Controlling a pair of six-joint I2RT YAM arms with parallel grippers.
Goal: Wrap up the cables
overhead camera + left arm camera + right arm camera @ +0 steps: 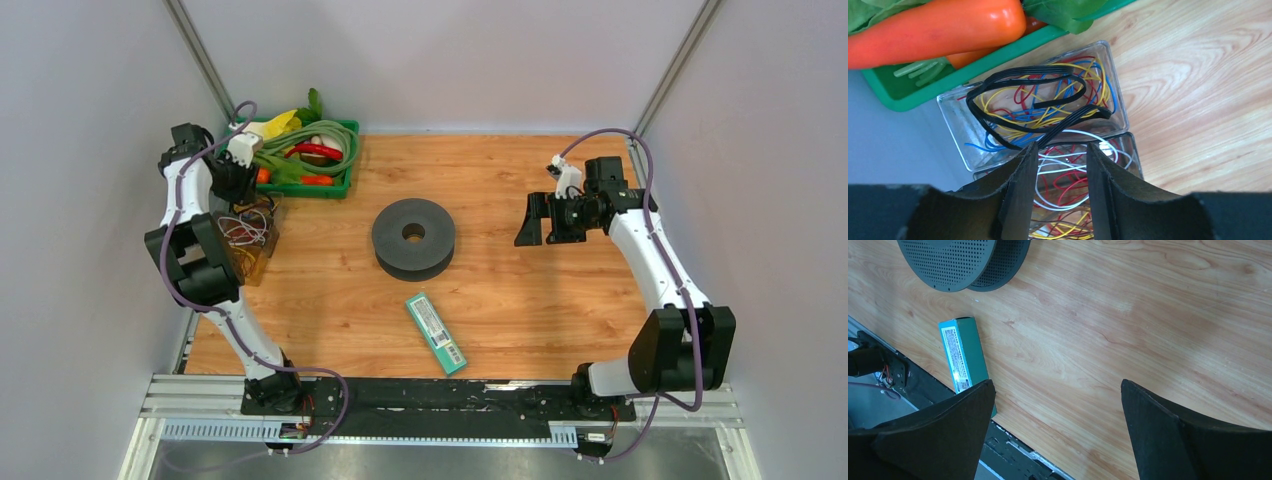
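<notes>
The cables (1070, 121) are thin black strands looped on top of a tangle of coloured wires in a clear plastic box (1118, 100). In the top view that box (250, 240) sits at the table's left edge. My left gripper (1062, 145) hangs just above it, fingers apart, with white and red wires showing through the gap. The black strands pass just beyond its left fingertip. Nothing is gripped. The dark grey spool (413, 237) lies flat mid-table. My right gripper (530, 220) hovers to the spool's right, wide open over bare wood (1057, 382).
A green tray (345, 185) of toy vegetables stands at the back left, its rim (998, 55) touching the clear box, an orange carrot (933, 30) inside. A teal carton (436, 332) lies in front of the spool. The left wall is close behind the box.
</notes>
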